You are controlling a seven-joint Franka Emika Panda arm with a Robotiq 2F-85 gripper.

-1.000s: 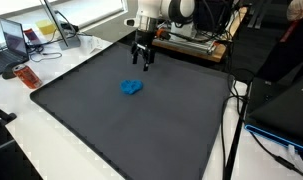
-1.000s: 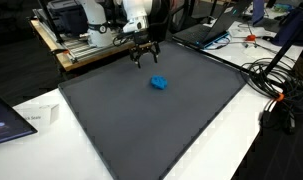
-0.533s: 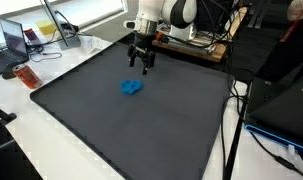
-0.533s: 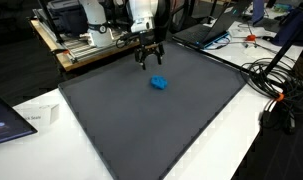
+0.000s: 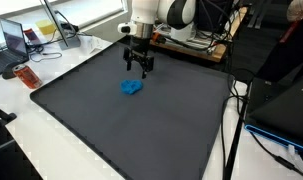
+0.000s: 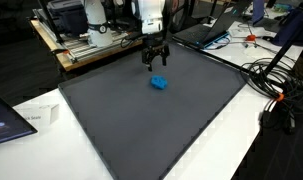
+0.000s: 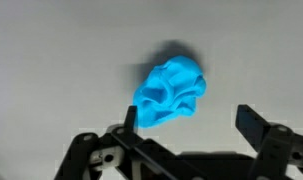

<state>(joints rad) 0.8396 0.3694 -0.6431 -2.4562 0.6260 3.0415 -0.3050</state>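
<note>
A crumpled bright blue cloth (image 5: 132,88) (image 6: 160,82) lies on the dark grey mat in both exterior views. My gripper (image 5: 139,70) (image 6: 156,63) hangs just above the mat, a little behind the cloth, with its black fingers spread apart and nothing between them. In the wrist view the blue cloth (image 7: 169,93) fills the middle, just ahead of the gripper (image 7: 191,125). The left finger (image 7: 130,117) sits close to the cloth's lower edge; the right finger (image 7: 253,124) stands apart from it. The gripper is open and holds nothing.
The dark mat (image 5: 121,125) covers most of a white table (image 5: 31,130). A laptop (image 5: 13,42) and a red object (image 5: 27,76) lie at one side, cables (image 6: 276,85) and equipment at the other. The robot base (image 6: 101,30) stands behind the mat.
The gripper has moved away from the mat's back edge and come nearer to the blue cloth. It stays open. The cloth has not moved.
</note>
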